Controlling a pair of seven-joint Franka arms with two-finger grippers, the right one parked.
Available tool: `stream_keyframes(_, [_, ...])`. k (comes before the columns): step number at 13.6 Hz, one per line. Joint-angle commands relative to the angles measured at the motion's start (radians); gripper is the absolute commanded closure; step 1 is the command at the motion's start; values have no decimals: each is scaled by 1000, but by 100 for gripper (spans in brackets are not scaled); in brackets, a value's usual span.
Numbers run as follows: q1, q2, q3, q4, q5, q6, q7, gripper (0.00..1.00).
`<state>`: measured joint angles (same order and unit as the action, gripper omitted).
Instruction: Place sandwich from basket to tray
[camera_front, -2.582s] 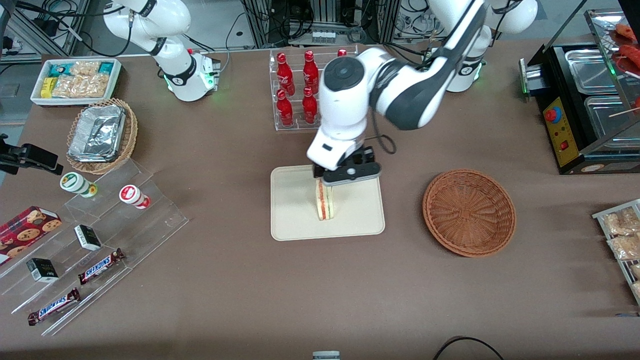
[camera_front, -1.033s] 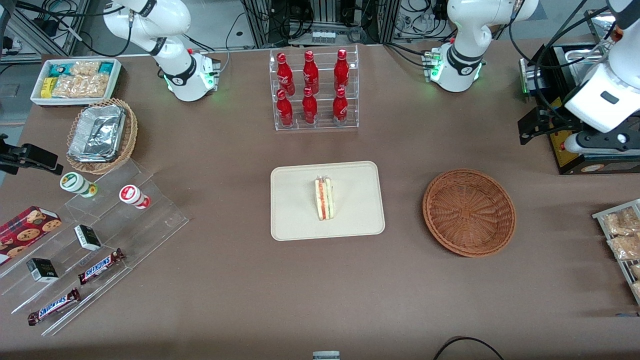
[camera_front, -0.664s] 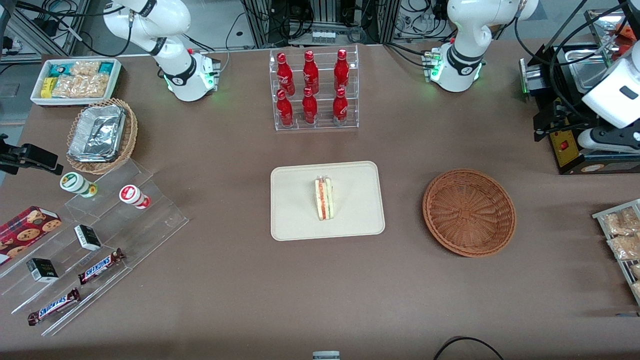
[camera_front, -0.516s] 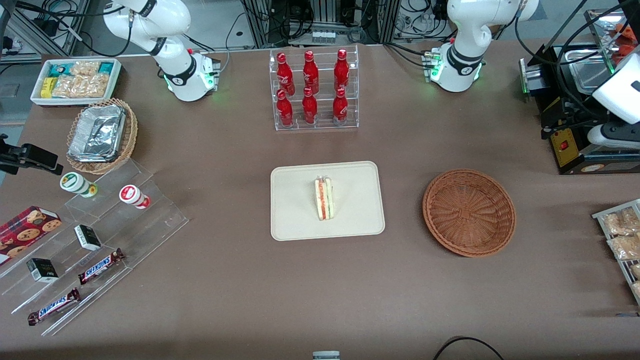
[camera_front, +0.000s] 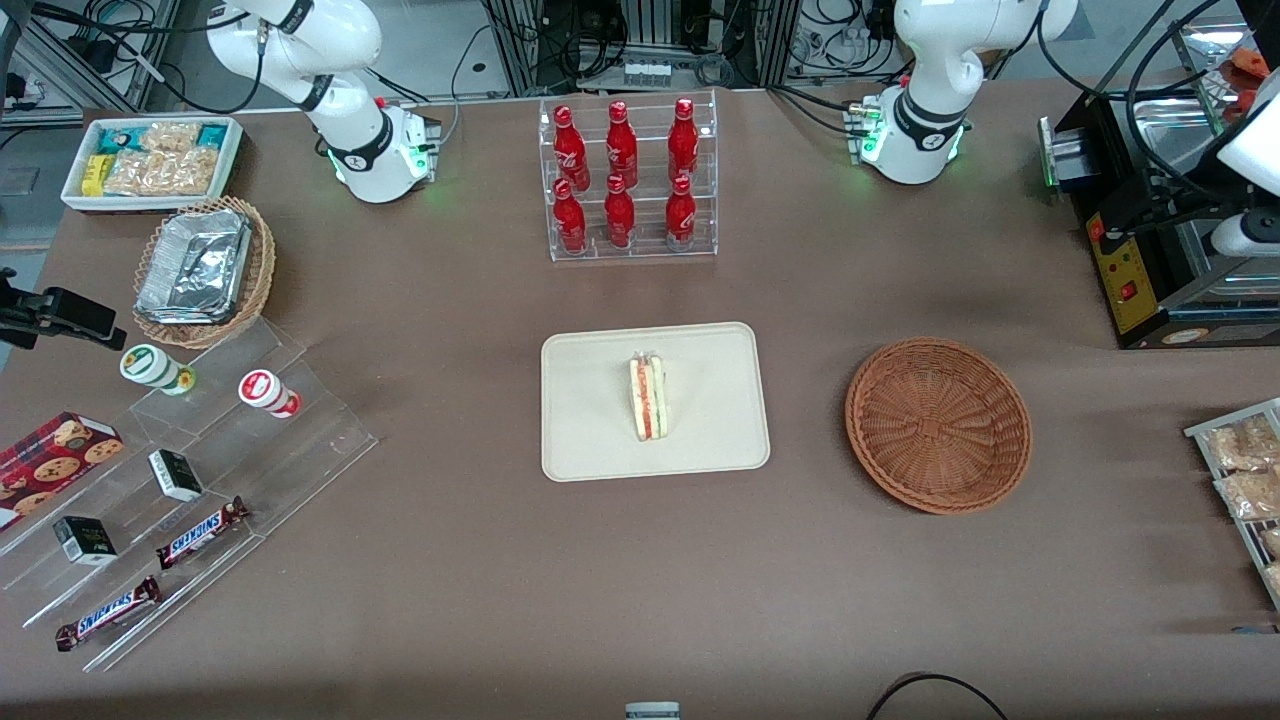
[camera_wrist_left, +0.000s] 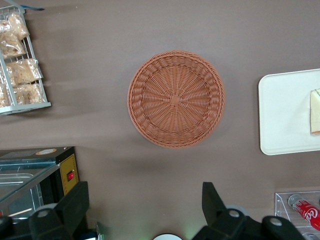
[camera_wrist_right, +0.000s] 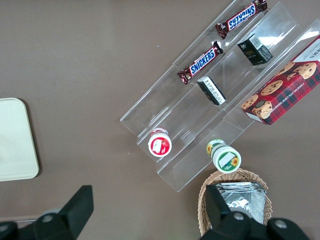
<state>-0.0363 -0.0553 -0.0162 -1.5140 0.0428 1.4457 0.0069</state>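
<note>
Basically we read the task as done: sandwich (camera_front: 648, 398) stands on edge near the middle of the tray (camera_front: 590, 440), filling stripe facing up, and the basket (camera_front: 938, 425) is empty, well apart from the tray toward the working arm's end. The gripper (camera_wrist_left: 142, 212) is high up over the black warmer unit (camera_front: 1150, 270) at that end; wrist view shows its fingers (camera_wrist_left: 75, 205) spread wide apart, holding nothing.

Risks we'd flag: the wedge is balanced on a narrow side, so a table bump or any arm pass low over the tray could tip it flat. The arm's cables hang close to the warmer unit, so a snag there looks possible if it swings back carelessly.

Readable text: "SNICKERS" on both bars (camera_wrist_right: 202, 62) on the clear stepped stand (camera_wrist_right: 200, 100). Red bottles (camera_front: 620, 170) carry white script we can't make out. Cookie box (camera_front: 55, 455) print is unreadable.
</note>
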Motion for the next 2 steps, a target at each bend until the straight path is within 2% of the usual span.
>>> stream_keyframes(1, [3,-15,-1,-15,-17,-5,-31,0])
stream_keyframes(2, [4,-18,2,-15,-17,-11,-22,0])
